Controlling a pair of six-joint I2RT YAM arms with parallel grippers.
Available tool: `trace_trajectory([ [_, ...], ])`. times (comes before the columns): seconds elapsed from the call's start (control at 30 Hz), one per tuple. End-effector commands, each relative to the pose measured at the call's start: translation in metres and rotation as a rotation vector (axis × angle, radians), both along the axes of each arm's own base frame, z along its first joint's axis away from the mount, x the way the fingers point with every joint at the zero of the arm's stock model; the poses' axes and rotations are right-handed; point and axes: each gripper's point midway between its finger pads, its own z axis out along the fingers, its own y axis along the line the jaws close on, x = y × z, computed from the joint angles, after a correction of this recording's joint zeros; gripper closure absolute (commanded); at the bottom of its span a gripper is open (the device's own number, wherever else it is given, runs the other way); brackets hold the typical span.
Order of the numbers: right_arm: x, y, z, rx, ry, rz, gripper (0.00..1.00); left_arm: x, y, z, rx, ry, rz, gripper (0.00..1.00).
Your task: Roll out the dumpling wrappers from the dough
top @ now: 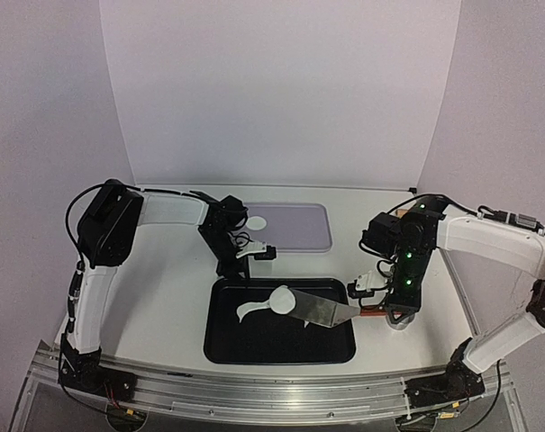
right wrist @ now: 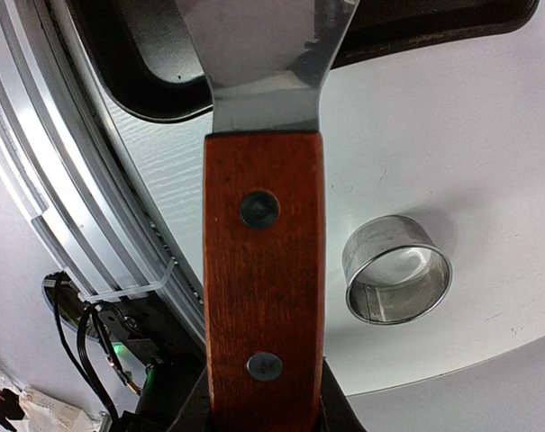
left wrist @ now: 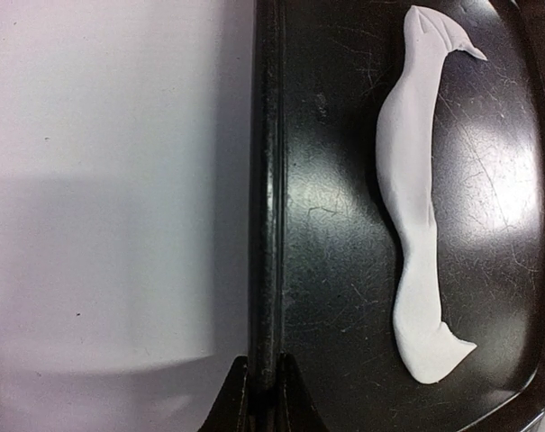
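The dough (top: 250, 311) is a thin curved leftover strip in the black tray (top: 281, 351); it also shows in the left wrist view (left wrist: 412, 180). A round white wrapper (top: 282, 300) lies on the tip of the metal spatula blade (top: 324, 311) over the tray. My right gripper (top: 373, 306) is shut on the spatula's wooden handle (right wrist: 263, 270). My left gripper (top: 245, 275) is shut on the tray's far rim (left wrist: 265, 180). Another wrapper (top: 257, 220) lies on the lavender mat (top: 299, 227), partly behind the left arm.
The small metal ring (right wrist: 397, 270) stands on the white table to the right of the tray, beside the right gripper. The lavender mat lies behind the tray. The table's aluminium front rail (top: 272, 391) runs along the near edge.
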Motion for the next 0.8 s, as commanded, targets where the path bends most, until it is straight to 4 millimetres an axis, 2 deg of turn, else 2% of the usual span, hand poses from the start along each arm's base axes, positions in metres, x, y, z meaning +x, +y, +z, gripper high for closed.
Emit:
trace_trajectory([
  [0.0,0.001,0.001,0.01,0.038,-0.012,0.014,1.0,0.007,-0.016,0.004,-0.037,-0.052,-0.039,0.98],
  [0.37,0.009,0.003,0.011,0.052,-0.012,-0.002,1.0,0.013,-0.016,0.031,-0.052,-0.072,-0.035,0.67],
  [0.5,0.017,0.004,0.017,0.066,-0.031,-0.015,1.0,0.009,-0.014,0.048,-0.069,-0.055,-0.031,0.61],
  [0.63,0.033,0.004,0.022,0.073,-0.053,-0.044,1.0,0.013,-0.002,0.076,-0.114,-0.045,-0.005,0.59],
  [0.77,0.062,0.015,0.031,0.119,-0.078,-0.092,1.0,0.04,0.021,0.12,-0.202,-0.064,0.088,0.59],
])
